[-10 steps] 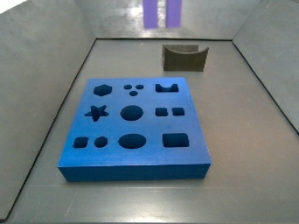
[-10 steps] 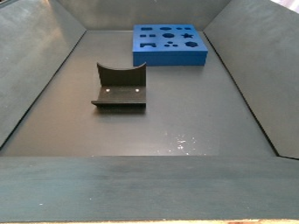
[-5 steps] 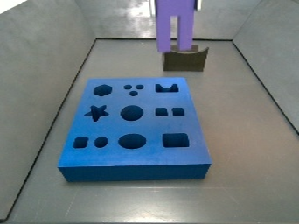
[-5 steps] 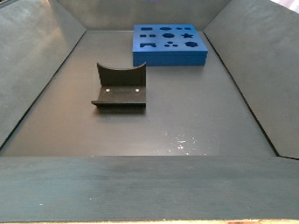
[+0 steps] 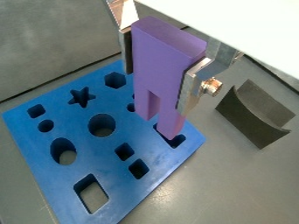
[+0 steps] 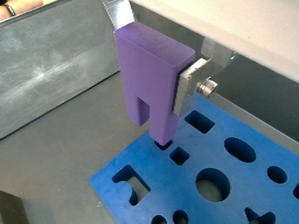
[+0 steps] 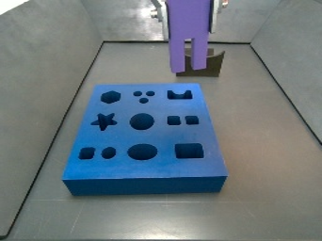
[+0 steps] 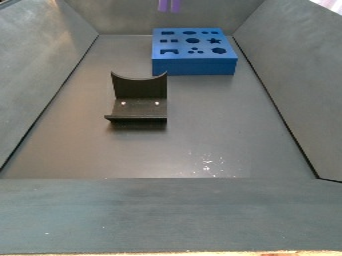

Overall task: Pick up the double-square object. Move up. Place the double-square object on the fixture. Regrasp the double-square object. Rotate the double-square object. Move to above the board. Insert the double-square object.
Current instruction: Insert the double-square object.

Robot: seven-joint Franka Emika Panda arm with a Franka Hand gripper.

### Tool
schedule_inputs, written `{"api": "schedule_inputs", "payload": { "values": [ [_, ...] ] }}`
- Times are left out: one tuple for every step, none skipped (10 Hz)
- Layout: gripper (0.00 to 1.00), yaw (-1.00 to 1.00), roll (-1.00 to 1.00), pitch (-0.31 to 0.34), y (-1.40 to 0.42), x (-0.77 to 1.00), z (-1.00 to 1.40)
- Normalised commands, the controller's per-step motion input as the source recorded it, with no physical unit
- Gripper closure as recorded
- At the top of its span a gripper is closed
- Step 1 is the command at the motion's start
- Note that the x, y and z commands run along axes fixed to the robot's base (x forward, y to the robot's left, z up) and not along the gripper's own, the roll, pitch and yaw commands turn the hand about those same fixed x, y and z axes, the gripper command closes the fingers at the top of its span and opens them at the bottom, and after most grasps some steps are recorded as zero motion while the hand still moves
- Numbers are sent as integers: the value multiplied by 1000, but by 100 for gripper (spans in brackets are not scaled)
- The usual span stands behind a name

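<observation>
The double-square object (image 5: 158,74) is a lavender slab with two prongs pointing down. My gripper (image 5: 162,66) is shut on its upper part, a silver finger on each side, as both wrist views show. The slab (image 6: 152,79) hangs above the blue board (image 6: 239,188), its prong tips near the small square holes (image 6: 179,156) by the board's edge. In a side view the object (image 7: 189,33) hangs under the gripper (image 7: 187,8), in front of the dark fixture (image 7: 201,64) and above the far end of the board (image 7: 151,174).
The fixture (image 8: 138,100) stands in the middle of the grey tray floor, apart from the board (image 8: 195,62) at the far end. Sloping grey walls (image 7: 51,56) enclose the floor. The board carries star, hexagon, round and square holes.
The gripper has come down with the double-square object: a second ago only its prong tips showed at the top of a side view, now most of the slab hangs in view.
</observation>
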Motion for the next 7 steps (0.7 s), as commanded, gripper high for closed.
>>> {"api": "schedule_inputs", "payload": {
  "values": [
    [100,0,0,-3,0,0,-29],
    [100,0,0,0,0,0,-20],
    [100,0,0,0,0,0,-20],
    [100,0,11,0,0,0,-11],
    [100,0,20,0,0,0,-63],
    [100,0,43,-29,-31,23,-151],
    [100,6,43,-83,-60,63,-229]
  ]
}}
